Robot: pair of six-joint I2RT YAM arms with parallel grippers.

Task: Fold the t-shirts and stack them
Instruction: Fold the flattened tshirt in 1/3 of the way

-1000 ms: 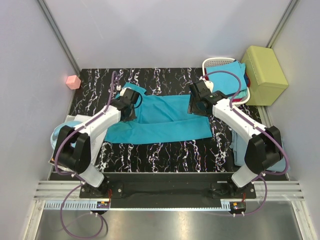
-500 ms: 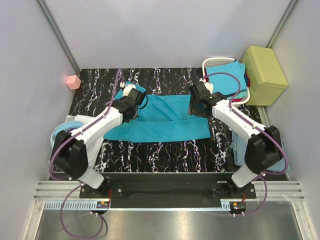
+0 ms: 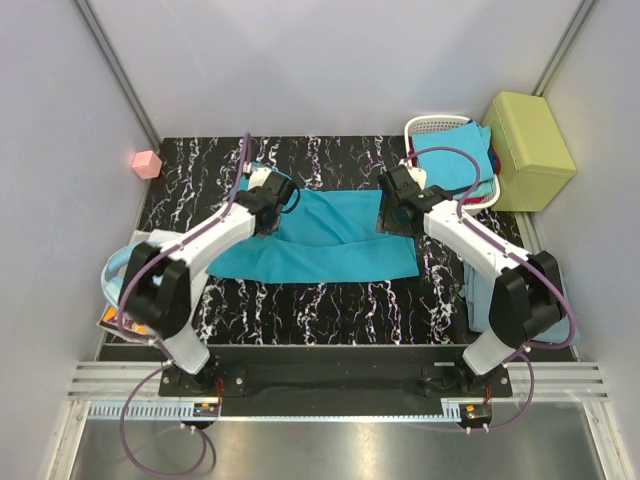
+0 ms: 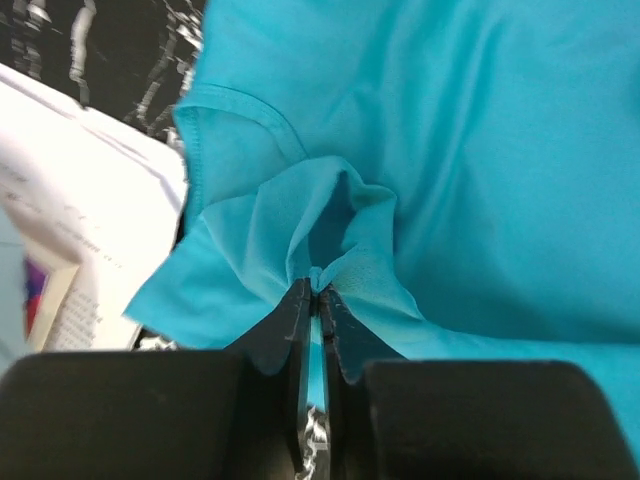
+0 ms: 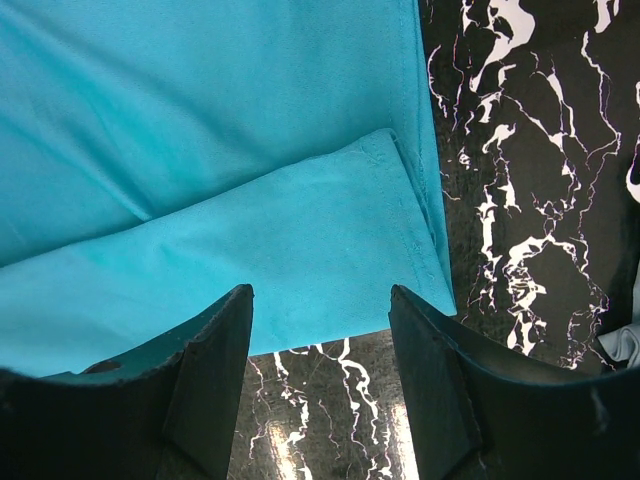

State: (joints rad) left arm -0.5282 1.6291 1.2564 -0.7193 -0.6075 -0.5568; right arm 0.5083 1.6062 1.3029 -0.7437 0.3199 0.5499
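Note:
A large teal t-shirt (image 3: pixel 320 240) lies spread on the black marbled table (image 3: pixel 320 300). My left gripper (image 3: pixel 268 208) is shut on a pinch of its cloth at the left end, by a sleeve; the left wrist view shows the teal fabric (image 4: pixel 330 230) bunched up at the closed fingertips. My right gripper (image 3: pixel 393 215) is open above the shirt's right end; the right wrist view shows the shirt's folded edge (image 5: pixel 300 240) between its spread fingers (image 5: pixel 210 370). More shirts, teal, blue and red (image 3: pixel 465 165), lie piled in the white basket (image 3: pixel 430 124).
A yellow-green padded box (image 3: pixel 528 148) stands at the back right. A pink block (image 3: pixel 147 163) sits at the back left. Light cloth and papers (image 3: pixel 120 275) lie off the table's left edge, and pale cloth (image 3: pixel 480 290) hangs at the right edge.
My left gripper has hardly moved. The right gripper has hardly moved.

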